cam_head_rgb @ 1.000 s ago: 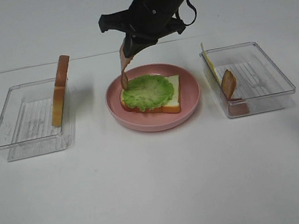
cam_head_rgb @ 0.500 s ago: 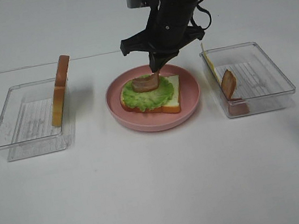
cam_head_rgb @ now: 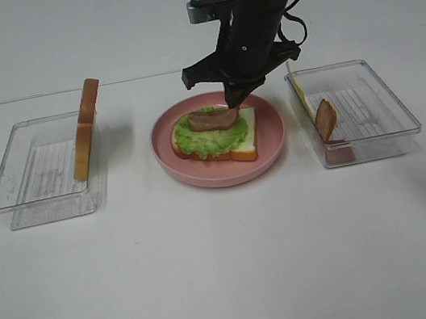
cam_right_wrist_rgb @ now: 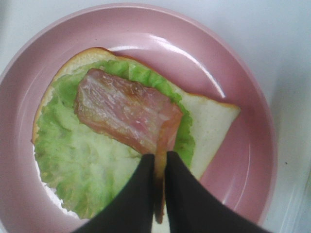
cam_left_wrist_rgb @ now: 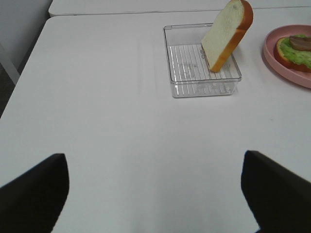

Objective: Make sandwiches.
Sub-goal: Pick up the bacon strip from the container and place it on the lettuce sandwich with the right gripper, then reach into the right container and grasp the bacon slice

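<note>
On the round pink plate (cam_head_rgb: 268, 144) lies a white bread slice (cam_head_rgb: 245, 128) topped with frilly green lettuce (cam_head_rgb: 203, 140). A reddish-brown bacon strip (cam_head_rgb: 213, 118) lies across the lettuce. My right gripper (cam_head_rgb: 234, 100) reaches over the plate and is shut on one end of that bacon strip (cam_right_wrist_rgb: 125, 111), as the right wrist view shows with its fingertips (cam_right_wrist_rgb: 181, 187) pinching the edge over the lettuce (cam_right_wrist_rgb: 77, 160). A second bread slice (cam_head_rgb: 86, 128) leans upright in the left clear tray (cam_head_rgb: 29, 184); it also shows in the left wrist view (cam_left_wrist_rgb: 226, 33). My left gripper (cam_left_wrist_rgb: 155, 189) is open, well above bare table.
A clear tray (cam_head_rgb: 368, 110) at the right holds another bacon strip (cam_head_rgb: 325, 119) and a yellow cheese square (cam_head_rgb: 294, 83) standing on edge. The left tray (cam_left_wrist_rgb: 181, 73) and the plate's rim (cam_left_wrist_rgb: 282, 60) show in the left wrist view. White table all around.
My right gripper has carried the bacon strip from hanging above the bread's left side down onto the lettuce, laying it flat while shifting to the right.
</note>
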Controlling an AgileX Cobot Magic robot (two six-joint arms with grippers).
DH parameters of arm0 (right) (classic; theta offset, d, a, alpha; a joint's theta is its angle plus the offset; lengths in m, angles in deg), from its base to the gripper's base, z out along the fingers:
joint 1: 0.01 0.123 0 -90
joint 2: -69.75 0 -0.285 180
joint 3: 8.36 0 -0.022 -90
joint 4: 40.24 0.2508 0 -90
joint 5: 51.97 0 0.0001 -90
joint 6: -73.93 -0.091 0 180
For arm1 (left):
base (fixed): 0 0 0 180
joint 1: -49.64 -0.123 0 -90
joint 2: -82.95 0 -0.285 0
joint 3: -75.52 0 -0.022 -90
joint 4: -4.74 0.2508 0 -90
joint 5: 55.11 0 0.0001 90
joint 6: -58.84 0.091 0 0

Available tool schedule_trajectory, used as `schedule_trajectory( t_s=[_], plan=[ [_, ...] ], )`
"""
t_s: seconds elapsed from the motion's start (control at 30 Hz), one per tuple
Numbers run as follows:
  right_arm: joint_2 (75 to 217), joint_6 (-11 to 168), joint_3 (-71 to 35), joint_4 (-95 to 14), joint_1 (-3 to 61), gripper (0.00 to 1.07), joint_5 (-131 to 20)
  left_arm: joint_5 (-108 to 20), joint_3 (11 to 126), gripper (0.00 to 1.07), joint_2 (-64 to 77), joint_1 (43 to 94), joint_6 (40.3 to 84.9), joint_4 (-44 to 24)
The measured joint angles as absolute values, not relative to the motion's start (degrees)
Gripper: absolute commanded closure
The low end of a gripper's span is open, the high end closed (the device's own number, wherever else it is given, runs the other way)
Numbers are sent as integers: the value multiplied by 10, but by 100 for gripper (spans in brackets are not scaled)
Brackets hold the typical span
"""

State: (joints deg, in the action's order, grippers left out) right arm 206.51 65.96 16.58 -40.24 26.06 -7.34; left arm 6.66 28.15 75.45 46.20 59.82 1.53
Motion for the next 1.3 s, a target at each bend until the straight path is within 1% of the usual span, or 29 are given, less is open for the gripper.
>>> schedule_trajectory(
  t_s=[0.03,0.07,0.1,0.13,0.17,0.2,0.27,0.47,0.73,0.97,1.3],
  plan=[
    [2065,660,166,-402,261,84,-73,67,282,18,755,462,598,15],
    [2065,660,166,-402,261,60,-67,67,282,18,755,462,598,15],
    [2065,660,166,-402,261,47,-65,67,282,18,755,462,598,15],
    [2065,660,166,-402,261,47,-65,67,282,18,755,462,598,15],
    [2065,660,166,-402,261,27,-61,67,282,18,755,462,598,15],
    [2065,660,166,-402,261,15,-54,67,282,18,755,462,598,15],
    [2065,660,166,-406,261,13,-50,67,282,18,755,462,598,15],
    [2060,660,172,-420,261,13,-16,67,282,18,755,462,598,15],
    [1993,664,178,-455,261,14,41,67,282,18,755,462,598,15],
    [1927,704,189,-463,261,14,159,67,282,18,755,462,598,15],
    [1894,704,189,-471,261,14,175,67,282,18,755,462,598,15]
  ],
)
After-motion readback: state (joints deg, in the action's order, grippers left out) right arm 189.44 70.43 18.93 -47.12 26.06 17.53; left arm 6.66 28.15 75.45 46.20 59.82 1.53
